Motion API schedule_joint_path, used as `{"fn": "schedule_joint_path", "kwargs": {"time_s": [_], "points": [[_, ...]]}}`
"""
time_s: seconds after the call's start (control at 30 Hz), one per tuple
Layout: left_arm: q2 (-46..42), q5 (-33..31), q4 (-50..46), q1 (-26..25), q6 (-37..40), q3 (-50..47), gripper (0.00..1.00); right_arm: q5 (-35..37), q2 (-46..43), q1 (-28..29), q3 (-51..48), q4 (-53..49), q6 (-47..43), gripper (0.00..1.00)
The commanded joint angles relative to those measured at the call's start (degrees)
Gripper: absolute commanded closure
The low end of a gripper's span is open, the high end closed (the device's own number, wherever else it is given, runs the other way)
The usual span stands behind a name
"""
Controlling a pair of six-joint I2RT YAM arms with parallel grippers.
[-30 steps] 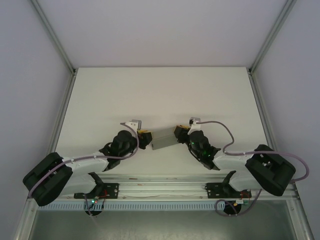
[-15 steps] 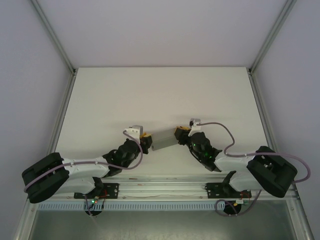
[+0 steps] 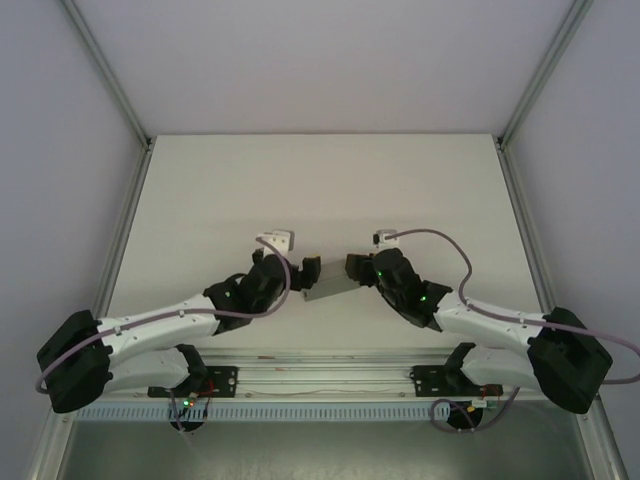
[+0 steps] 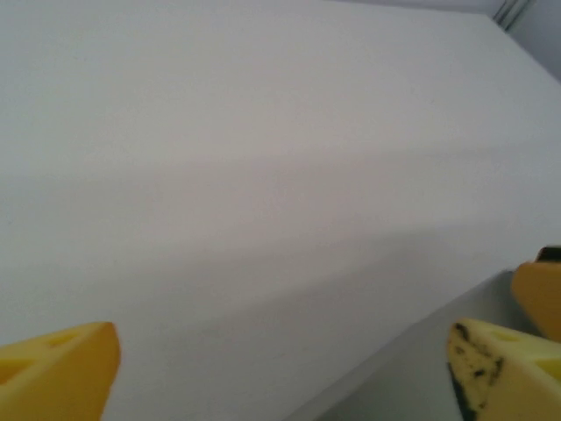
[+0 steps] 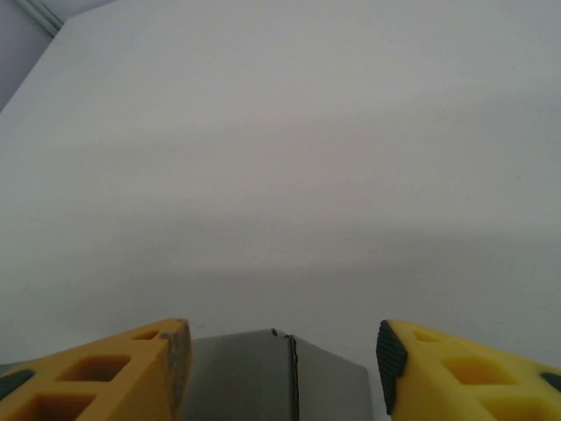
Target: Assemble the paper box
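Paper box (image 3: pixel 328 278), grey and folded into a small rectangular body, on the front half of the white table (image 3: pixel 320 180), between the two arms. Top view: the box lies slantwise, its left end nearer the arm bases and its right end farther back. The left gripper (image 3: pixel 303 275) meets the left end and the right gripper (image 3: pixel 352 268) the right end, so that both arms converge on it from opposite sides. A lilac cable (image 3: pixel 455 262) loops over the right arm.

Right wrist view: the two yellow fingers (image 5: pixel 114 373) flank the end of the box. The one on the left of the picture touches the cardboard and the other lies just beside it, so the right gripper grasps the box. A vertical fold line runs down the visible grey face.

Left wrist view: the yellow fingers (image 4: pixel 57 360) stand spread wide, released, with bare table between them. A grey plane rises at the lower right, just beside the finger there. It cannot be told whether the box rests on the table or is held clear of it
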Motion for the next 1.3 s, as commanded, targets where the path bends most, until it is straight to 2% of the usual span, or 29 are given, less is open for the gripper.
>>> {"fn": "schedule_joint_path", "kwargs": {"time_s": [0.0, 0.1, 0.13, 0.2, 0.23, 0.33, 0.43, 0.57, 0.87, 0.97, 1.07, 1.1, 1.2, 1.27], "points": [[-0.9, 1.3, -11.8, 4.0, -1.7, 5.6, 0.0, 3.6, -1.0, -0.1, 4.5, -8.0, -1.7, 0.36], [0.3, 7.9, -15.9, 11.8, -4.2, 8.8, 0.0, -0.2, -1.1, -1.4, 7.7, -10.1, -6.9, 0.22], [0.7, 11.0, -16.5, 14.8, -4.2, 9.4, 0.0, -3.4, -1.1, -2.0, 8.7, -10.4, -10.2, 0.18], [1.9, 15.1, -17.3, 20.5, -4.1, 10.4, 0.0, -13.9, -0.6, -3.7, 11.0, -12.9, -20.4, 0.0], [2.7, 16.5, -17.9, 23.2, -6.9, 11.0, 0.0, -19.1, -0.3, -4.2, 12.3, -15.1, -27.2, 0.0], [4.9, 21.7, -18.0, 30.2, -6.3, 11.5, 0.0, -28.7, 1.7, -4.4, 16.6, -23.2, -46.8, 0.0], [7.2, 23.1, -19.2, 34.1, -7.0, 11.7, 0.0, -36.1, 5.2, -4.4, 22.9, -36.4, -66.1, 0.0], [8.6, 23.0, -20.5, 35.5, -5.9, 11.4, 0.0, -35.3, 12.5, -4.4, 30.6, -47.4, -83.0, 0.0], [7.4, 19.2, -22.1, 36.1, -3.4, 10.2, 0.0, -27.0, 26.3, -4.1, 40.6, -50.6, -90.3, 0.02], [6.5, 18.6, -22.0, 36.0, -2.9, 9.7, 0.0, -28.0, 30.2, -4.0, 44.8, -56.1, -91.3, 0.12], [5.5, 17.4, -22.6, 36.1, -2.6, 9.3, 0.0, -26.3, 33.2, -3.1, 47.4, -59.9, -90.8, 0.17], [5.3, 16.9, -22.7, 36.1, -2.5, 9.2, 0.0, -25.3, 33.7, -2.9, 47.4, -59.9, -90.8, 0.18], [4.6, 15.1, -23.1, 36.2, -1.4, 9.0, 0.0, -22.9, 34.9, -2.5, 47.2, -58.2, -89.3, 0.34], [4.2, 13.9, -24.0, 36.1, -0.8, 9.2, 0.0, -21.7, 35.2, -2.4, 47.3, -57.2, -88.1, 0.36]]}}
